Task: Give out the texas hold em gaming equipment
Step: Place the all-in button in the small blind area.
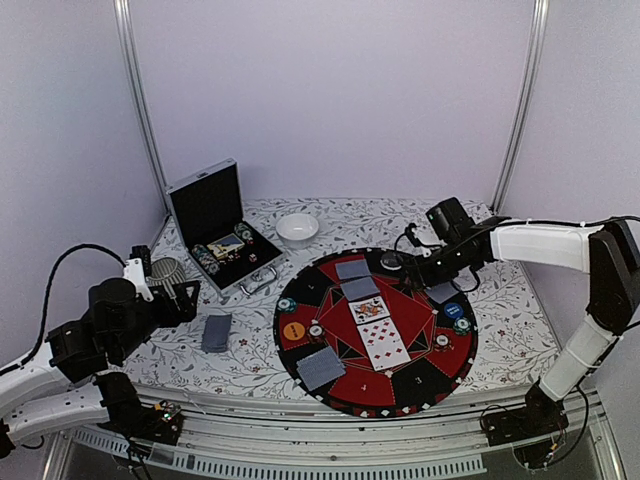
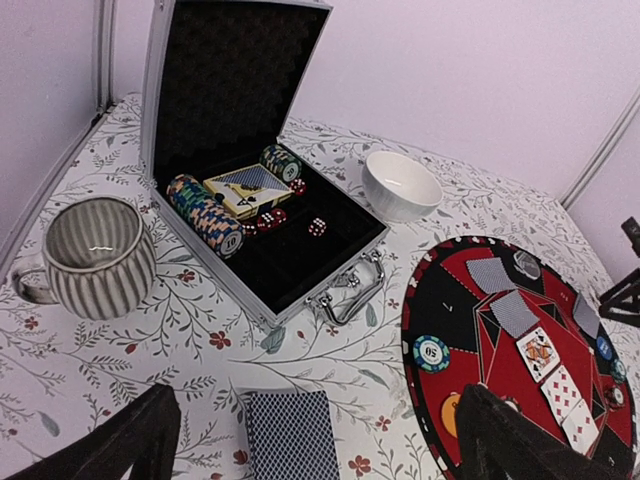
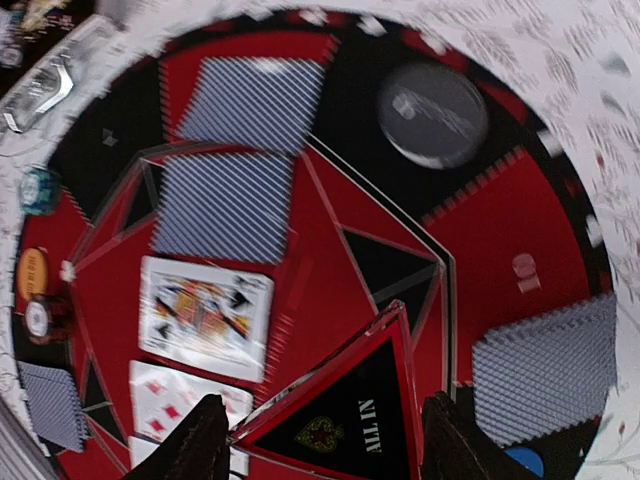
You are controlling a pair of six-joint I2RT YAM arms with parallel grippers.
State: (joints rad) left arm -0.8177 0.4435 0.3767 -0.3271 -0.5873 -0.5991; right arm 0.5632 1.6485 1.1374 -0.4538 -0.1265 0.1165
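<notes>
My right gripper is shut on a black-and-red "ALL IN" triangle plaque, held above the mat's far right part. On the round red-and-black mat lie face-down cards, face-up cards, striped chips, an orange button and a blue button. My left gripper hangs open to the left of a grey-blue deck on the tablecloth left of the mat, without touching it.
An open silver case with chip rolls, cards and dice stands at the back left. A white bowl sits behind the mat, a ribbed mug near my left gripper. A black disc lies on the mat's far edge.
</notes>
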